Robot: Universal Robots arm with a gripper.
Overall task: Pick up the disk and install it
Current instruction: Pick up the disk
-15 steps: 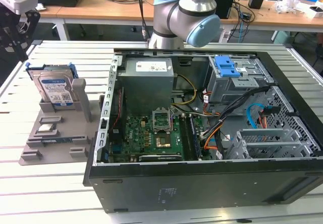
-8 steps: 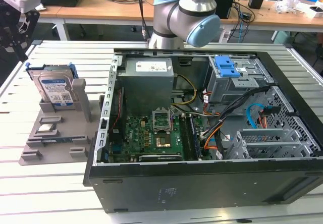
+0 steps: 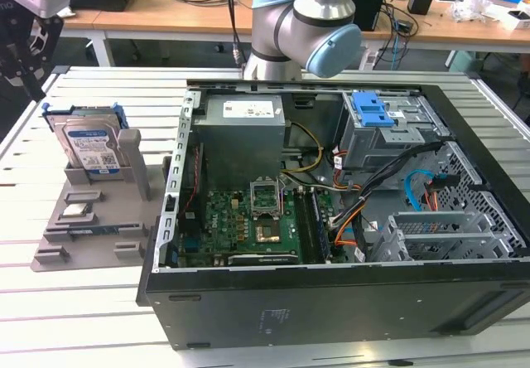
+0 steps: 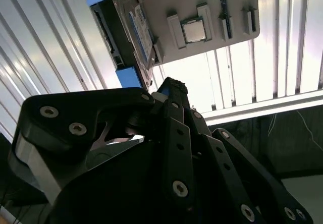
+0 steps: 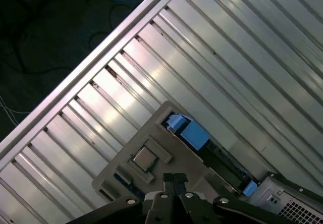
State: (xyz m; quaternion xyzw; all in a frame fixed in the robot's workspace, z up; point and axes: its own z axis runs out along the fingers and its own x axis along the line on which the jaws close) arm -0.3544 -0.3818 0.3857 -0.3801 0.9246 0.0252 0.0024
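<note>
Slatted worktop (image 3: 74,326), open computer case (image 3: 248,302) lying on it, and the disk (image 3: 91,148) stands upright in its grey holder (image 3: 58,244), beside the case, untouched. Hand (image 5: 175,179) hovers over that holder, fingertips pressed together, gripping nothing. No pickup yet; the install is all left to do.
</note>
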